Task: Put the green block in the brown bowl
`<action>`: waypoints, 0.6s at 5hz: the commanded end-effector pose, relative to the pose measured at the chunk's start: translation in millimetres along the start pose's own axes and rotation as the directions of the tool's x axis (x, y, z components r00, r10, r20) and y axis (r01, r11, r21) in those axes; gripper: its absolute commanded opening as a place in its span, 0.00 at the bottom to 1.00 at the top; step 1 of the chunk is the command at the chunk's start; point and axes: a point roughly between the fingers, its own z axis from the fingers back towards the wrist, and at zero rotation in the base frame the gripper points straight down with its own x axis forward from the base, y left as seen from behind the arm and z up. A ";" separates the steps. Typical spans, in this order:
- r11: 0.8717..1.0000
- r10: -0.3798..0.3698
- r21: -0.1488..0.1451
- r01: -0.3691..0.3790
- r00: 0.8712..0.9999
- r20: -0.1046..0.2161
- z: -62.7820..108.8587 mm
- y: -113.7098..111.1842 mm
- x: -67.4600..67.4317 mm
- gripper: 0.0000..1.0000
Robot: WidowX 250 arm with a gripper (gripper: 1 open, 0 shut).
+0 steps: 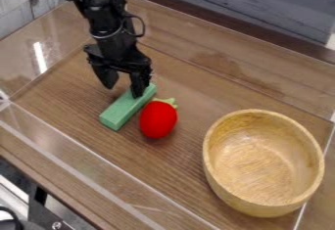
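One block point(127, 110), light green and flat, is lying on the table point(78, 175), left of centre in my view, its long side running diagonally from lower left to upper right. Its upper end is sitting right beneath my claw point(121, 80), which is pointing straight down with its two dark fingers point(102, 75) spread wide apart, holding nothing. I am seeing the fingertips hovering at the block's far end, one to each side of it; whether they are touching it I cannot tell. Just beside the block, on its right, a red strawberry toy point(159, 119) with a green top is resting on the wood, close enough that the two look nearly in contact. Well apart from both, toward the lower right, the bowl point(222, 136) is standing upright, round, light brown, thick-rimmed, with nothing showing inside it. The black arm point(94, 14) is reaching down from the upper left. A clear low wall point(92, 193) is running along the table's near edge.
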 end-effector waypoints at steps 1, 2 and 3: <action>1.000 -0.004 -0.023 0.002 0.996 -0.094 -17.0 -13.2 -28.4 1.00; 1.000 0.010 -0.007 -0.011 0.993 -0.114 -17.2 -9.8 -21.7 1.00; 1.000 0.004 0.005 -0.004 0.991 -0.134 -16.9 -15.3 -24.8 1.00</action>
